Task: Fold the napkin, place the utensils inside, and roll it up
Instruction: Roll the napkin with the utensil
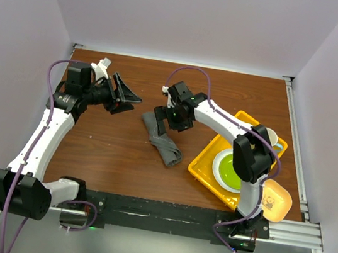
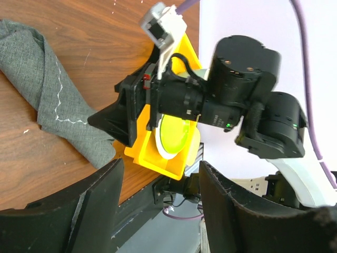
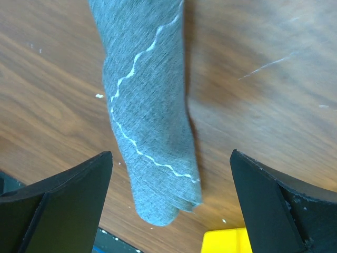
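Shows right gripper (image 3: 169, 179) spread wide over rolled dark grey napkin (image 1: 165, 145), holding nothing; left gripper (image 2: 158, 174) open, empty, well apart.

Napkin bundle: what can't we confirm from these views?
- Utensils: none visible in any view; the bundled napkin hides its own inside.
- Napkin's far end: in top external it shows just left of the right tool; the right wrist view cuts it off at the top edge.
- Green plate: in top external, partly behind the right arm's elbow.
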You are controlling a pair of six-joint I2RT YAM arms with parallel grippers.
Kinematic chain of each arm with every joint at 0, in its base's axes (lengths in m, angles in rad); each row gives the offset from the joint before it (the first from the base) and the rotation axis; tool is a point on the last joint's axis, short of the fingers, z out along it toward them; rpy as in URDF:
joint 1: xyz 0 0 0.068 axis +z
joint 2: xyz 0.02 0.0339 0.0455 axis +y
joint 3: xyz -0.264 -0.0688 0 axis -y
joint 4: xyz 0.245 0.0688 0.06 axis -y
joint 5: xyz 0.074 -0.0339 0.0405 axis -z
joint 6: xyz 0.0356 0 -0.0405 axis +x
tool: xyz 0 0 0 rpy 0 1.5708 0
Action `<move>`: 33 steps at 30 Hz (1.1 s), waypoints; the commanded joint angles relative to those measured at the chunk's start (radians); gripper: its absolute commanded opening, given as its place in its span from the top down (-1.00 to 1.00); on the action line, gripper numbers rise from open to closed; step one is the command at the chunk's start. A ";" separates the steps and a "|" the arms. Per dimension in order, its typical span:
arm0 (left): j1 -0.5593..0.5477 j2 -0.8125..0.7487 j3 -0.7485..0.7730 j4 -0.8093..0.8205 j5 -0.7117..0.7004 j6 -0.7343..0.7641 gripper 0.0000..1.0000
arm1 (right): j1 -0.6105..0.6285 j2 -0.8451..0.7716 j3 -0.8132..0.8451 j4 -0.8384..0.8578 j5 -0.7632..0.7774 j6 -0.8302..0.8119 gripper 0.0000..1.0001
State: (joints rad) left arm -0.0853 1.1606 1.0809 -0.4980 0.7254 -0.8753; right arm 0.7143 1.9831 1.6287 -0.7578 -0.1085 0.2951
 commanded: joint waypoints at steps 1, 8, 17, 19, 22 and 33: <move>0.012 -0.027 -0.013 0.010 0.014 -0.007 -0.28 | 0.013 -0.044 -0.079 0.090 -0.126 0.001 -0.97; 0.012 -0.021 -0.032 0.036 0.032 -0.027 -0.28 | 0.007 -0.049 -0.150 0.164 -0.188 0.029 -0.96; 0.012 -0.019 -0.029 0.035 0.035 -0.021 -0.28 | 0.020 -0.046 -0.124 0.146 -0.198 0.042 -0.96; 0.012 -0.015 -0.027 0.038 0.037 -0.021 -0.28 | 0.033 -0.047 -0.101 0.124 -0.195 0.042 -0.96; 0.012 -0.015 -0.026 0.041 0.040 -0.021 -0.28 | 0.045 -0.056 -0.086 0.109 -0.188 0.049 -0.96; 0.009 -0.006 -0.021 0.049 0.045 -0.021 -0.28 | 0.063 -0.063 -0.067 0.059 -0.140 0.058 -0.96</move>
State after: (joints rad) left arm -0.0803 1.1572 1.0485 -0.4858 0.7353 -0.8810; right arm 0.7723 1.9762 1.5093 -0.6498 -0.2794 0.3443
